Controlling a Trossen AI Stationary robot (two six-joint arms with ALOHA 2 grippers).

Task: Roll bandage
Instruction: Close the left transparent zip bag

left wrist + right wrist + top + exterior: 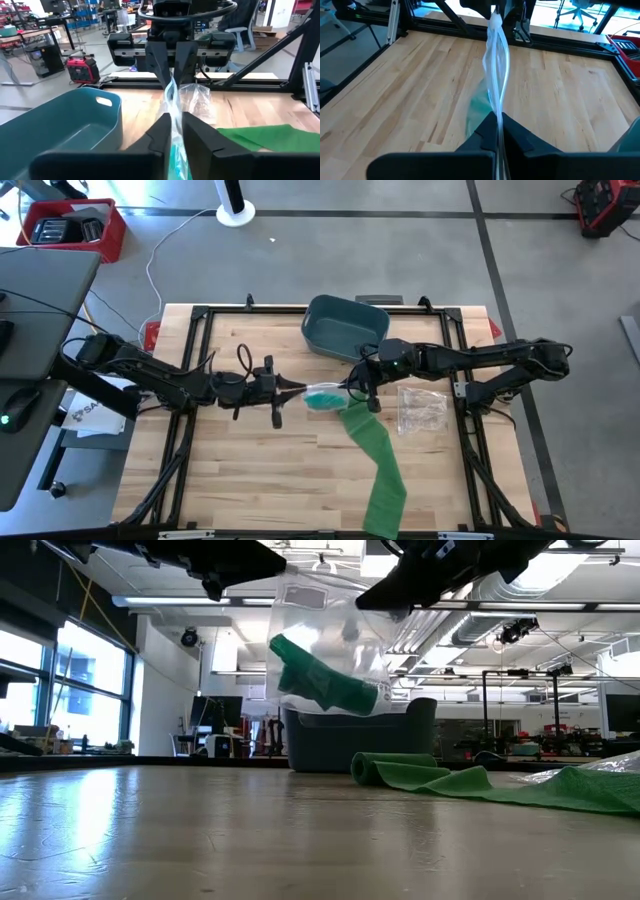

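Note:
A clear plastic bag with a green bandage roll inside hangs above the table's middle, stretched between my two grippers. My left gripper is shut on the bag's left side and my right gripper on its right side. They face each other. A long green bandage strip lies flat on the table from below the bag toward the near edge. Its far end is folded over. My left gripper pinches the bag's left edge between its two fingers, coming about level from the table's left. The film is bunched there. The bag is clear of the table, its roll sagging below. My right gripper pinches the bag's opposite edge between its two fingers, slanting slightly down from the table's right. The film runs gathered and taut from here to the other gripper. The bag is lifted clear of the wood.
A teal bin stands at the far middle of the table, just behind the grippers. A second clear bag lies on the wood to the right. Black frame rails run along the table's sides. The near left of the table shows bare wood.

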